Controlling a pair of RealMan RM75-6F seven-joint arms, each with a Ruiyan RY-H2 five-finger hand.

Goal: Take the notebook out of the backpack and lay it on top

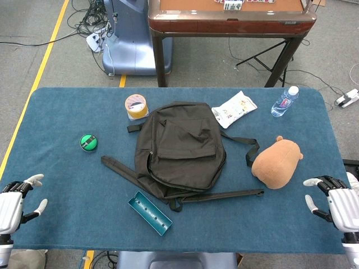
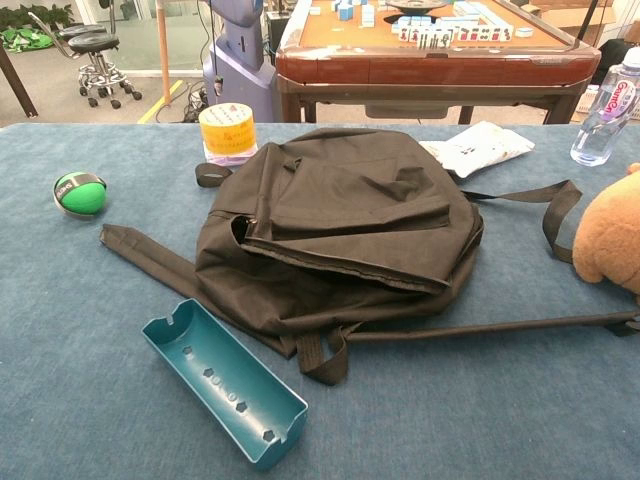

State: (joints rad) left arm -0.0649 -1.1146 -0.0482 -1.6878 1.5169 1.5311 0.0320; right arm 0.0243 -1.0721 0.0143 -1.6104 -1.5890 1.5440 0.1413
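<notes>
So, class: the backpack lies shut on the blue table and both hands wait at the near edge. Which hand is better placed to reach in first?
Probably the left hand: the backpack gapes along its left side, facing it. The right hand has the plush toy between.

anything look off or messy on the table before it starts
Nothing is spilled or damaged. The backpack lies flat with its opening gaping on the left side and its straps sprawled across the cloth. The teal tray sits askew by the front edge. No notebook is visible.

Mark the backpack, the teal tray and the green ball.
backpack (image 1: pixel 179 140): head view, middle of the front panel.
teal tray (image 2: pixel 225 385): chest view, inner floor by the holes.
green ball (image 1: pixel 88 142): head view, top of the ball.
</notes>
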